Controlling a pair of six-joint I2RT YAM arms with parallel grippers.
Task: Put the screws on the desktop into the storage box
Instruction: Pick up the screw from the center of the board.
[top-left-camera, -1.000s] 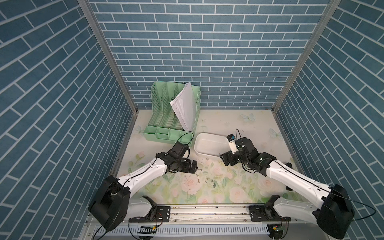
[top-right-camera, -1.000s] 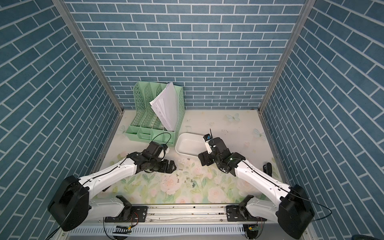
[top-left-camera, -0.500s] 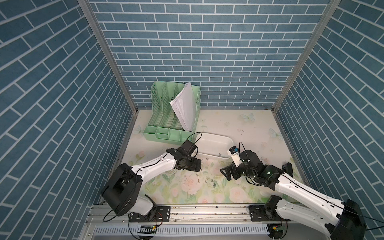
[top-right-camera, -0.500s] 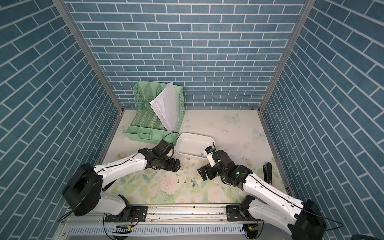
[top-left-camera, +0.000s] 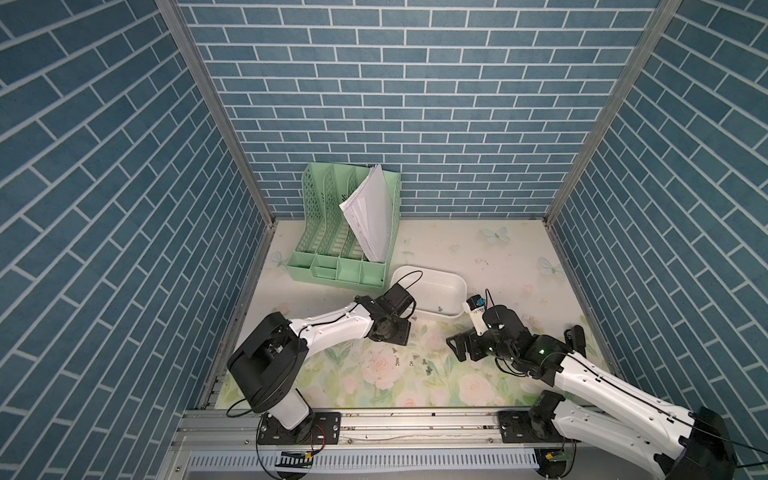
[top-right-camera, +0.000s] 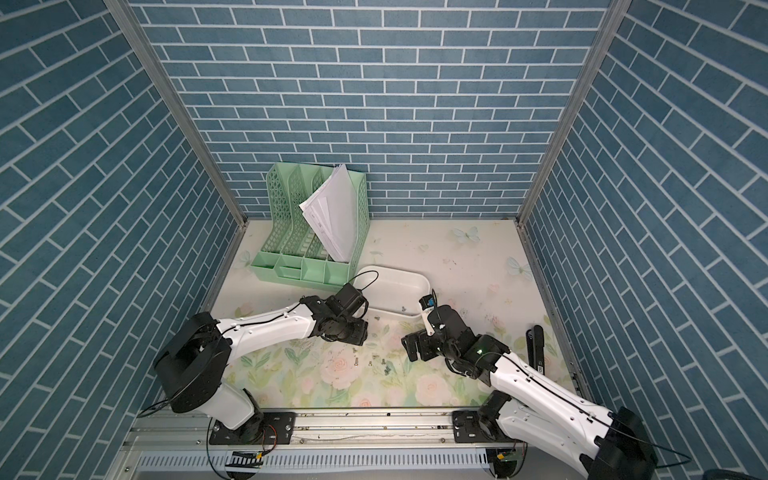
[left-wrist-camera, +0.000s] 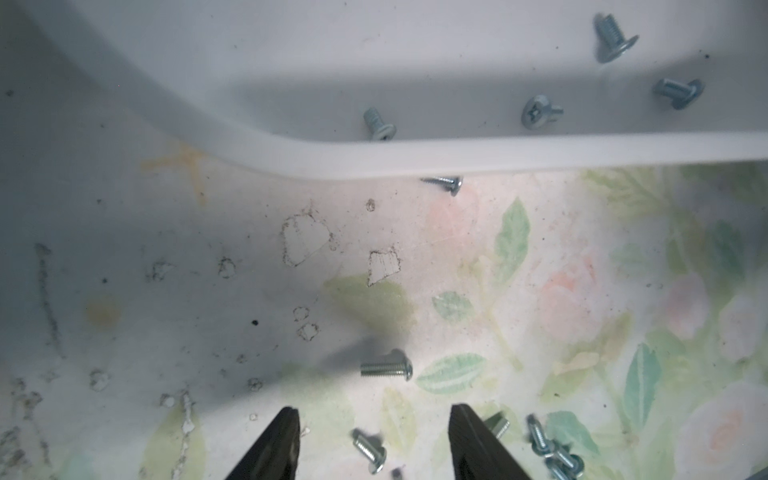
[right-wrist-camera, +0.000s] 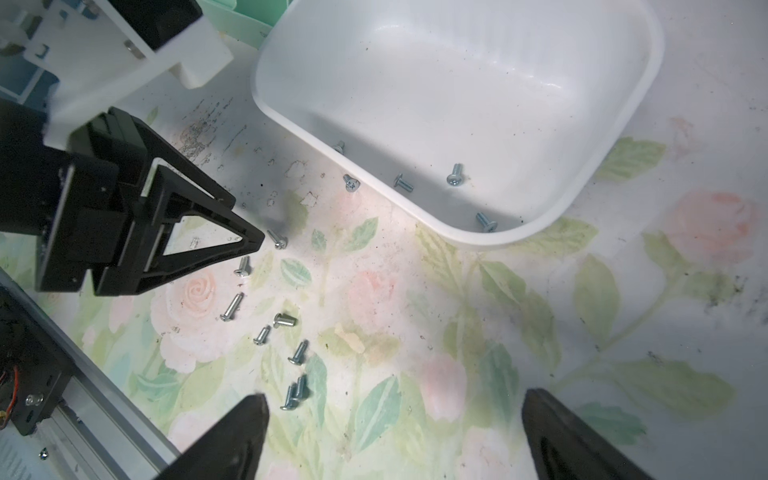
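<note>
Several small silver screws (top-left-camera: 419, 362) (top-right-camera: 379, 362) (right-wrist-camera: 266, 328) lie loose on the flowered desktop (top-left-camera: 490, 266) in front of the white storage box (top-left-camera: 428, 291) (top-right-camera: 395, 291) (right-wrist-camera: 457, 83). More screws (left-wrist-camera: 538, 112) rest inside the box along its near wall (left-wrist-camera: 457, 158). My left gripper (left-wrist-camera: 376, 440) (top-left-camera: 399, 337) (right-wrist-camera: 251, 241) is low over the desktop, partly open; one screw (left-wrist-camera: 370, 446) lies between its fingers, untouched, another (left-wrist-camera: 386, 368) just ahead. My right gripper (right-wrist-camera: 395, 419) (top-left-camera: 455, 349) hovers wide open and empty beside the cluster.
One screw (left-wrist-camera: 446, 183) (right-wrist-camera: 351, 183) sits against the box's outer wall. A mint-green file rack (top-left-camera: 345, 249) with white papers (top-left-camera: 370, 216) stands to the left of the box. A black tool (top-right-camera: 536, 345) lies at the right edge. An aluminium rail (top-left-camera: 415, 419) runs along the front.
My right gripper has drawn back from the box toward the front, beside the screws. My left gripper has shifted a little right over the screws and its jaws have narrowed.
</note>
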